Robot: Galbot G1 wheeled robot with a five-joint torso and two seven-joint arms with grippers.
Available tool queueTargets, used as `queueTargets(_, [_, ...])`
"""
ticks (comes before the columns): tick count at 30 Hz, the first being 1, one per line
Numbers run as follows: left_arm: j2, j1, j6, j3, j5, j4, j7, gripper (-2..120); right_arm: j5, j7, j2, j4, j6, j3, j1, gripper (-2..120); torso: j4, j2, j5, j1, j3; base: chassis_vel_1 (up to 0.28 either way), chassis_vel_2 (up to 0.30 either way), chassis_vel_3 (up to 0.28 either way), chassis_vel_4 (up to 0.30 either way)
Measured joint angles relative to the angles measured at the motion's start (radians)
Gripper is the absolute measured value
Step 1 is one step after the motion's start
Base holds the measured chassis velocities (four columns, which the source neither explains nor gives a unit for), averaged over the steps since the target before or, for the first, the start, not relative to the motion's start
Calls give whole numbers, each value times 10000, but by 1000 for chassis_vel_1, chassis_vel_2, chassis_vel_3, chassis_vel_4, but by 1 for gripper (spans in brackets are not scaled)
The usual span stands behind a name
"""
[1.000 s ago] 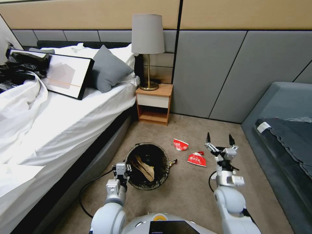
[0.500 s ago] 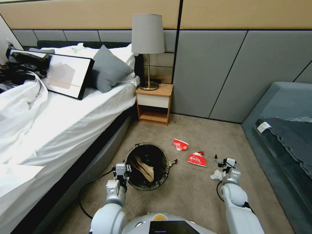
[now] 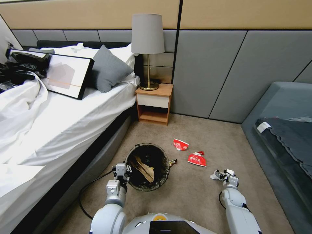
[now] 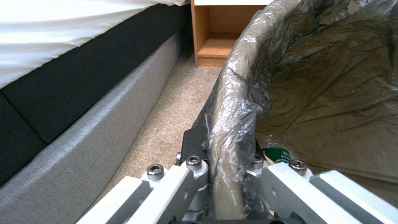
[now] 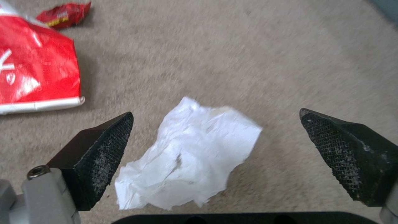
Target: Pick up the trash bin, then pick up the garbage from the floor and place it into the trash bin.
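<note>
The trash bin with its dark liner stands on the carpet, a tan paper bag lying inside it. My left gripper is shut on the bin's near-left rim, one finger inside and one outside. My right gripper is open and low over the floor. A crumpled white tissue lies between its two fingers, untouched. Two red-and-white wrappers and a small dark wrapper lie on the carpet to the right of the bin.
A bed runs along the left, close to the bin. A wooden nightstand with a lamp stands at the back wall. A grey sofa borders the right. A black cable loops on the floor by my left arm.
My right arm has dropped from raised above the carpet down to the floor, bringing its open fingers around the white tissue. The left gripper and bin have not moved.
</note>
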Motion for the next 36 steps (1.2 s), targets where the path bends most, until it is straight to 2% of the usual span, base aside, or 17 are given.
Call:
queueTargets(3, [19, 0, 2, 37, 14, 26, -1, 2, 34, -231, -76, -539, 197, -48, 289, 100, 0, 0, 0, 0, 0, 0, 0, 0, 0])
queueTargets(16, [43, -7, 12, 31, 13, 1, -12, 2, 465, -316, 8, -1415, 170, -184, 813, 99, 1, 0, -1, 0, 0, 0, 0, 0, 0])
queueTargets(22, [59, -9, 8, -2, -16, -11, -46, 2, 390, -487, 66, -2126, 356, -185, 937, 82, 1, 0, 0, 0, 0, 0, 0, 0, 0])
queueTargets(23, [68, -4, 6, -13, -23, -28, -46, 2, 300, -543, 73, -2371, 451, -127, 969, 73, 1, 0, 0, 0, -1, 0, 0, 0, 0])
queueTargets(27, [82, 1, 5, -42, -41, -40, -49, 2, 262, -679, 45, -2758, 692, -37, 1010, 65, 7, 1, -5, 0, -2, 0, 0, 0, 0])
queueTargets(32, [80, 2, 1, -24, -41, -39, -55, 2, 264, -736, 7, -2987, 844, -4, 1036, 61, 10, 2, -10, -2, -4, 0, 0, 0, 0])
queueTargets(34, [68, -5, 0, 43, -35, -24, -56, 2, 265, -801, -23, -3196, 991, 52, 1067, 52, 11, 2, -6, -2, -4, 0, 0, 0, 0])
queueTargets(36, [68, -6, 0, 45, -33, -24, -57, 2, 265, -803, -23, -3218, 1013, 56, 1070, 50, 10, 2, -4, -2, -5, 0, 0, 0, 0])
